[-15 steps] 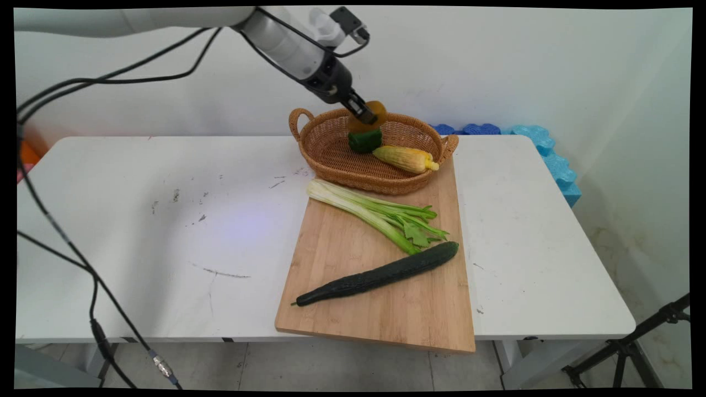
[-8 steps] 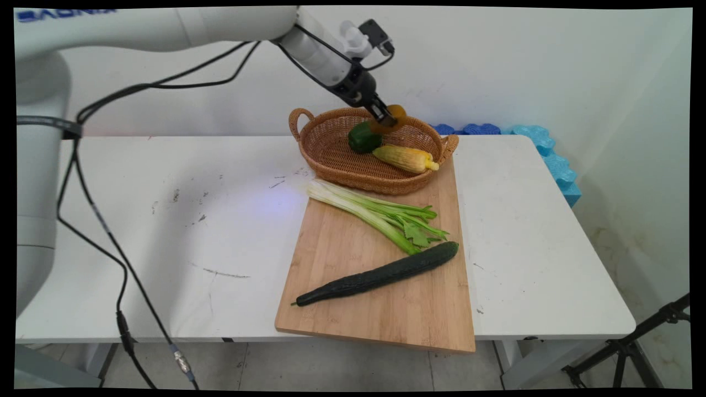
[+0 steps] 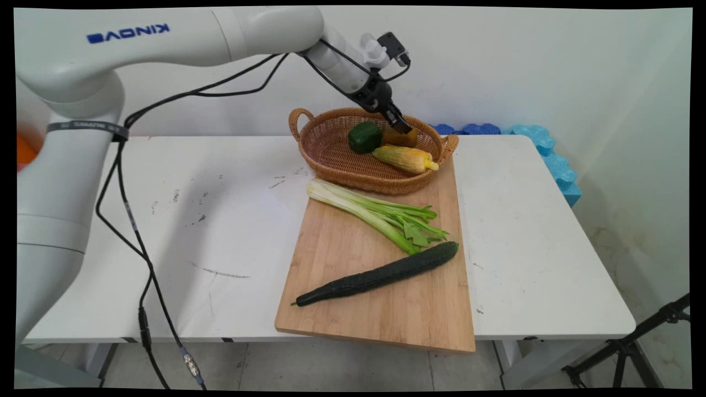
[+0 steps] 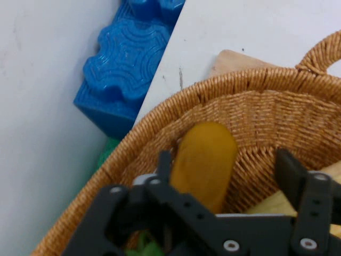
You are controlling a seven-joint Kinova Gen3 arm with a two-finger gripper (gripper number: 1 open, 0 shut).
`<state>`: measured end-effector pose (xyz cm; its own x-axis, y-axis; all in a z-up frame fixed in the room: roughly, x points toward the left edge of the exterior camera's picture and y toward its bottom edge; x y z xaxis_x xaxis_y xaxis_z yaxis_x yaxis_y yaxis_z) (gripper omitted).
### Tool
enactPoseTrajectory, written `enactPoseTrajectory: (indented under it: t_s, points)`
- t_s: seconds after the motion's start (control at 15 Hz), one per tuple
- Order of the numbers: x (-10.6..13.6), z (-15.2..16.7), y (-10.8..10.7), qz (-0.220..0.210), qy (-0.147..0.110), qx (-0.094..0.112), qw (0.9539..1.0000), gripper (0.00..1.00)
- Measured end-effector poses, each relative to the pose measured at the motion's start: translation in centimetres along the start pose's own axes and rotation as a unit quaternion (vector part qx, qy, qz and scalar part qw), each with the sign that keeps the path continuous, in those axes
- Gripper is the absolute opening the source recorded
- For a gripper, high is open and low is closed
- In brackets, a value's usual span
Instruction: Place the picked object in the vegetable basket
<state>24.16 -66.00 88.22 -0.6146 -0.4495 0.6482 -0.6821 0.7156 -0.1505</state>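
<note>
- Gripper [image 4: 224, 176] reaches into wicker basket [image 3: 325, 151], upper centre of main view.
- Jaws spread wide; orange-yellow vegetable [image 4: 204, 162] stands between them, against the left finger, apart from the right. Not gripped, at most touching.
- Its long axis runs along the fingers, toward the basket wall.
- Green pepper [image 3: 364, 136] and corn [image 3: 405, 158] lie just beside.
</note>
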Motion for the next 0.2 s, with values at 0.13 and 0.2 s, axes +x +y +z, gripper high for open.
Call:
enactPoseTrajectory:
  t_s: [0.13,0.2]
  points:
    - [0.15,0.87,-0.19,0.003,0.001,-0.002,1.0,1.0]
    - [0.2,1.09,-0.24,0.003,0.002,-0.002,1.0,1.0]
